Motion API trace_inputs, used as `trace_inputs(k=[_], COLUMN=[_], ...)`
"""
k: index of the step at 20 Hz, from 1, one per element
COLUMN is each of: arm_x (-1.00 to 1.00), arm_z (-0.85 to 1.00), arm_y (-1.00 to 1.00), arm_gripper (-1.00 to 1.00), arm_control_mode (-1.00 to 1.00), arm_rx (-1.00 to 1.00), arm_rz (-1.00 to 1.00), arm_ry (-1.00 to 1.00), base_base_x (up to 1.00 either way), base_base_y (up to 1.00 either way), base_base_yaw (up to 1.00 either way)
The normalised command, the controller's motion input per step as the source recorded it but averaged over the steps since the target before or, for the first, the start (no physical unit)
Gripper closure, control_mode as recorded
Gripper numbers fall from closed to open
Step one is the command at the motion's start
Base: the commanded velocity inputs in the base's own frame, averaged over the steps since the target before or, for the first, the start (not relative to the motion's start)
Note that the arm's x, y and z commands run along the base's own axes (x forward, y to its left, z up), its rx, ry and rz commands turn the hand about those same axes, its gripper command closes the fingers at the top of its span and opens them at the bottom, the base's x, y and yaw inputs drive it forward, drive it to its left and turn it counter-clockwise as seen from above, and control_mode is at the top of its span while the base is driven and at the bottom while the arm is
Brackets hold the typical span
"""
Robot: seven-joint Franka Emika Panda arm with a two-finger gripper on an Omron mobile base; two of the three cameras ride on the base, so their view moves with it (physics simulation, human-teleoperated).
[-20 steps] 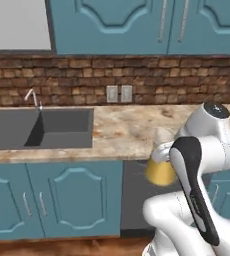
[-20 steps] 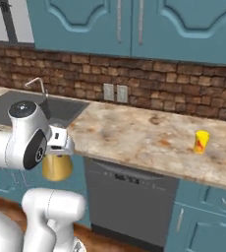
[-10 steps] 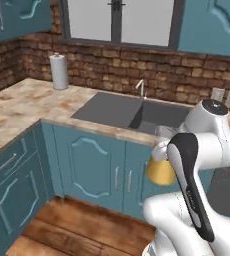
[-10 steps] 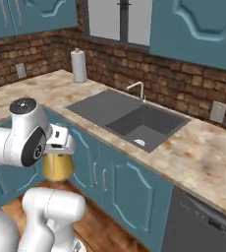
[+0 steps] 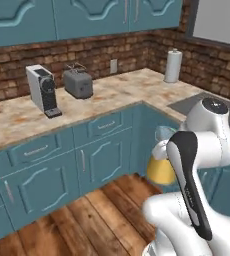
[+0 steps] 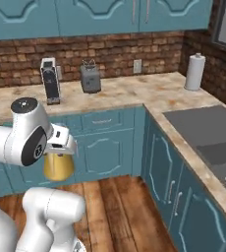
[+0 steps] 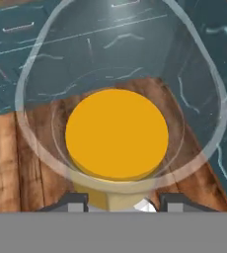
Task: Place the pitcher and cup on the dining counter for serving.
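Gripper: the gripper (image 7: pixel 118 200) is clamping the pitcher (image 7: pixel 116 133) below its rim, with 2 fingertips (image 7: pixel 76 201) showing at the bottom of the hand view.
Pitcher: it is hanging in the air at centre right of the left base view (image 5: pixel 160 167) and lower left of the right base view (image 6: pixel 58 166), above the wooden floor (image 5: pixel 94 215).
Contents: yellow-orange liquid is sitting in the base.
Counter: the counter (image 6: pixel 120 93) is carrying a coffee machine (image 6: pixel 49 80), a toaster (image 6: pixel 90 78) and a paper towel roll (image 6: pixel 194 72) in the upper half.

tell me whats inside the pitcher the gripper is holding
The pitcher holds yellow-orange liquid, filling only its lower part; the neck above is clear glass. In the hand view, the gripper grips the pitcher below its rim. The glass bottom under the liquid is covered.
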Motion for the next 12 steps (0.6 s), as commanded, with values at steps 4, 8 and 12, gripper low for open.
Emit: trace_inputs(k=[4, 8, 12], arm_x=[0.0, 0.0, 0.0], arm_z=[0.0, 0.0, 0.0], arm_y=[0.0, 0.0, 0.0], arm_gripper=[1.0, 1.0, 1.0], arm_control_mode=[1.0, 1.0, 1.0], arm_rx=[0.0, 0.0, 0.0], arm_rz=[0.0, 0.0, 0.0], arm_ry=[0.0, 0.0, 0.0], base_base_x=[-0.83, -0.94, -0.53], base_base_y=[0.15, 0.19, 0.36], base_base_yaw=[0.84, 0.79, 0.79])
